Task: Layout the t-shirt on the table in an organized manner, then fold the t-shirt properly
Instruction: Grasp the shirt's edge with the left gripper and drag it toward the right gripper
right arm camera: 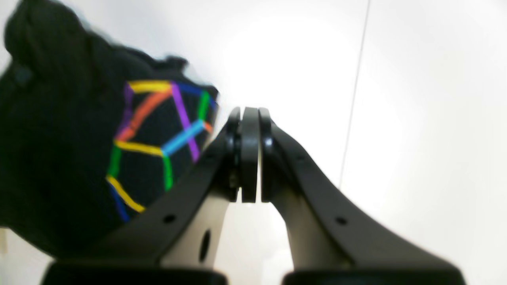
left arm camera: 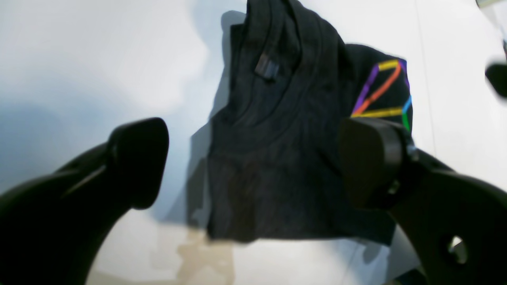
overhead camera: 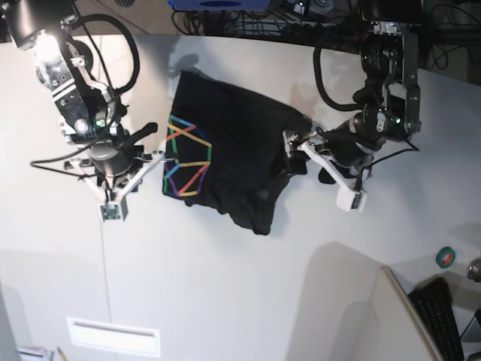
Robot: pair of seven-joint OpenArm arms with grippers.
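Left gripper [left arm camera: 253,158] is standing spread wide, nothing between its jaws; the t-shirt [left arm camera: 277,158] is lying on the table [left arm camera: 99,59] directly ahead of it, just beyond the fingertips [left arm camera: 138,158]. Right gripper [right arm camera: 249,154] is pressed together on nothing, with the shirt off to one side of it and close by.

Step in hand, as I am judging it: the laying-out. The shirt is sitting bunched and doubled over itself, print partly showing, so no folding is possible yet.

Next move, in my estimate, is calling for the left hand alone to be taking hold of the cloth.

Count: one t-shirt, one table, two grippers. One dark label is showing on the fabric.
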